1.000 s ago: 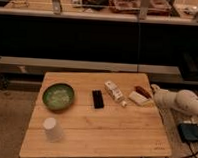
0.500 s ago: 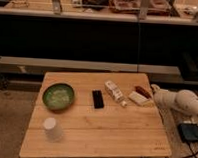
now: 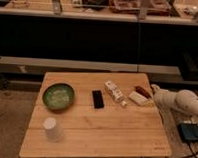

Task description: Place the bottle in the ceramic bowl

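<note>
Front left on the wooden table (image 3: 109, 136), a white cup (image 3: 50, 127) stands upright, well apart from everything else. Off the table's right side, low on the floor, a teal boxy device (image 3: 190, 132) with a cable beside it. Farther back on the left sits the ceramic bowl (image 3: 58, 96), dark green rim, lighter speckled green inside. Right of it, apart, a flat black rectangular object (image 3: 97, 99) lies on the wood. Next right is the bottle (image 3: 115, 92): small, white, lying on its side on the tabletop, set diagonally, a tiny light bit at its front-right end. It is well apart from the bowl, black object between them. Near the bottle's right, a flat white block (image 3: 137, 98); just behind that, a small reddish-brown item (image 3: 141, 91), type unclear. At the table's right edge the gripper (image 3: 154, 90), on a white arm (image 3: 181, 102) reaching in from the right, is near the reddish item and apart from the bottle. Cannot tell whether the claw is apart or together. Behind the table, a dark-fronted counter (image 3: 94, 38) with clutter on top
</note>
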